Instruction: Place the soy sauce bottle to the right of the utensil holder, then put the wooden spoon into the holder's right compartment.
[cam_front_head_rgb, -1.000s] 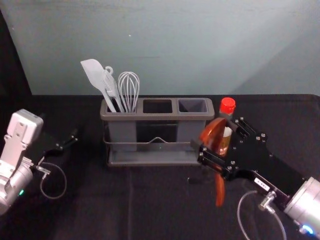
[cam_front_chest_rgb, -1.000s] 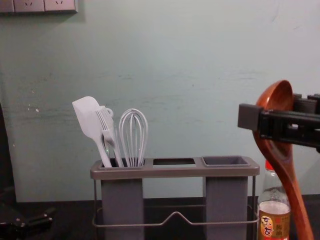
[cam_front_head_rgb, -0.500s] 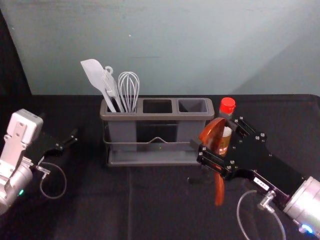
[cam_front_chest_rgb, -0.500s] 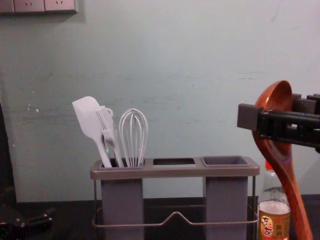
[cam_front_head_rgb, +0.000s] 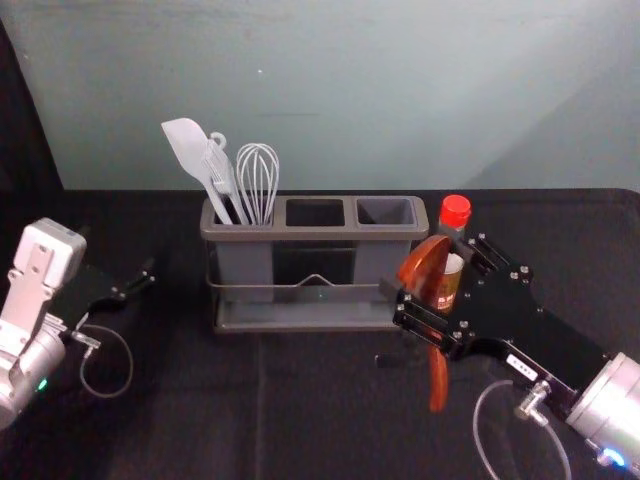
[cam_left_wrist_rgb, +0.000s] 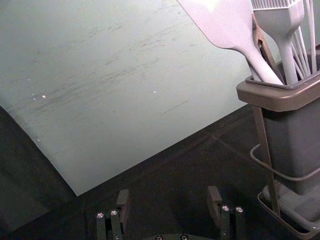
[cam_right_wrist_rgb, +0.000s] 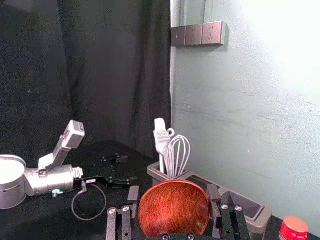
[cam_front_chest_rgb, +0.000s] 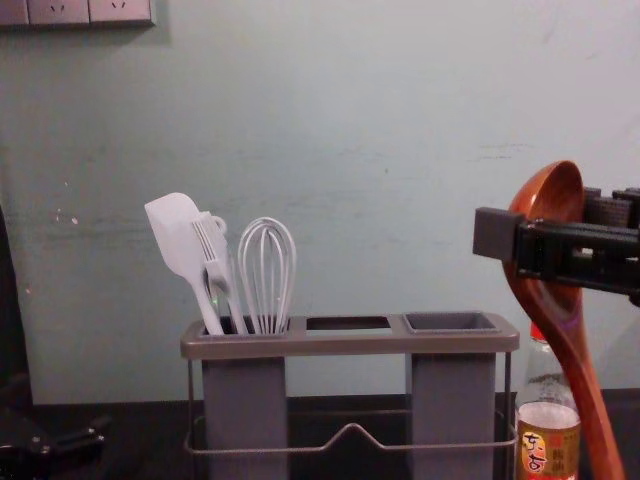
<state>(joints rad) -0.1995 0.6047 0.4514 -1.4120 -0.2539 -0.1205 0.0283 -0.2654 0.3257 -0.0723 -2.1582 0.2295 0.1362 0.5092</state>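
My right gripper (cam_front_head_rgb: 425, 268) is shut on the bowl of the wooden spoon (cam_front_head_rgb: 438, 378), whose handle hangs down, slightly tilted, right of the utensil holder (cam_front_head_rgb: 315, 236). In the right wrist view, the spoon's bowl (cam_right_wrist_rgb: 173, 210) sits between the fingers of the right gripper (cam_right_wrist_rgb: 173, 195). The red-capped soy sauce bottle (cam_front_chest_rgb: 547, 440) stands upright just right of the holder, partly behind the spoon. The holder's right compartment (cam_front_head_rgb: 386, 212) has nothing in it. My left gripper (cam_front_head_rgb: 138, 282) is parked at the left; in the left wrist view the left gripper (cam_left_wrist_rgb: 168, 201) is open.
A white spatula (cam_front_head_rgb: 190, 150), a brush (cam_front_chest_rgb: 212, 250) and a whisk (cam_front_head_rgb: 258, 178) stand in the holder's left compartment. Behind the black table (cam_front_head_rgb: 300, 400) rises a pale wall. A wire rail (cam_front_chest_rgb: 350, 430) runs along the holder's front.
My right gripper and the spoon in it have hardly moved. The bottle, the holder and the left arm have stayed where they were.
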